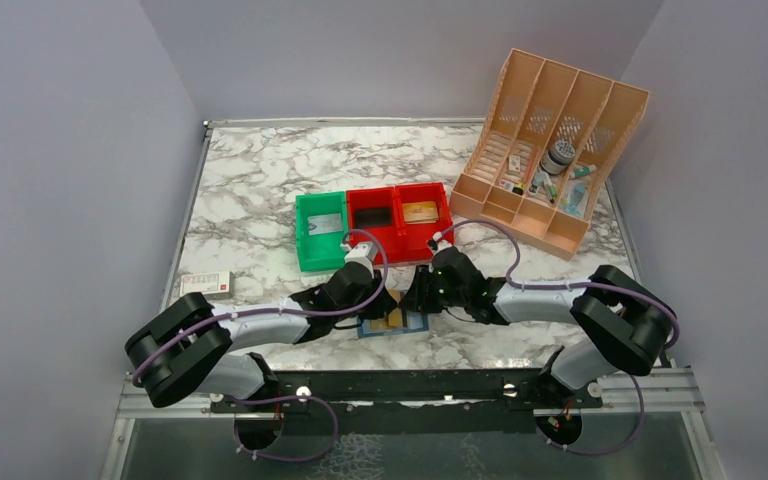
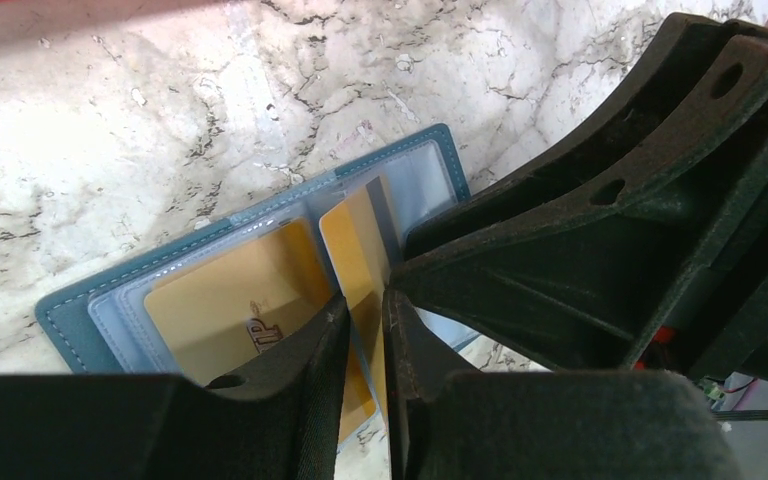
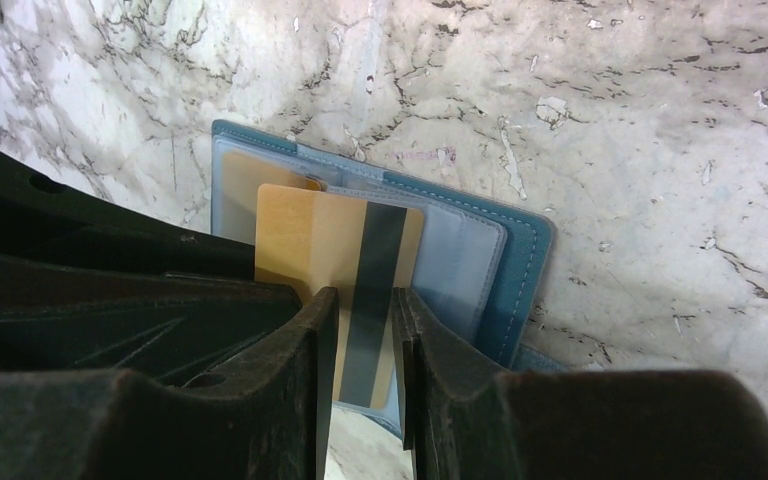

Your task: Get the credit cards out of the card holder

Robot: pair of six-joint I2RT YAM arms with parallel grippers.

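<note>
**Both grippers at the open card holder, one card raised**

The flat blue two-panel card holder (image 1: 394, 323) lies open on the white marble-patterned table (image 1: 260, 180), between the two arms. A tan-gold plastic credit card (image 3: 305, 240) with a dark stripe stands partly out of its slot. The left gripper (image 2: 365, 296) has its fingers slightly apart, with this card's edge between them. The right gripper (image 3: 365, 292) also has its fingers slightly apart, in front of the card's face. A second tan-gold card (image 2: 225, 300) remains pocketed.

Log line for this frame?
card holder open | left gripper straddles gold card, partly out | second card pocketed | right gripper alongside | grips unclear
</note>
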